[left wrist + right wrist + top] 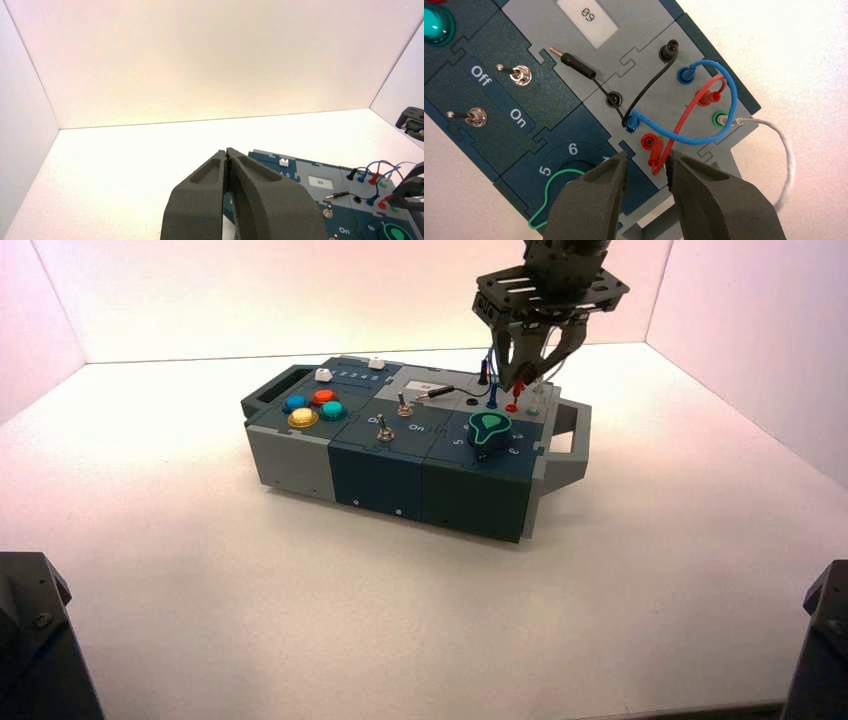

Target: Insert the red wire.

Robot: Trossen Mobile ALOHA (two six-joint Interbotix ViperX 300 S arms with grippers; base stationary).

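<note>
Gently centre the right gripper (647,156), spread around the tilted red plastic plug (656,154) of the red wire (684,117), pinch, straighten it over the red ringed socket (648,140) just beyond the fingertips, then press; left gripper (226,150) waits closed, left of the box (376,485)

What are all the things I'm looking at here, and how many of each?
Box: one, grey and dark blue, on the pale table
Buttons: four, blue, red, yellow, green, left part
Sliders: two, white, far left part
Switches: two, metal, middle
Knob: one, black and green, near right
Display: one, white, far middle
Red wire: one, far red socket; other plug beside near red socket
Blue wire: one, between blue sockets
Black wire: one, far black socket; other plug loose
White wire: one, right end
Right gripper: one, black, open around the loose red plug
Left gripper: one, black, shut, left of the box
</note>
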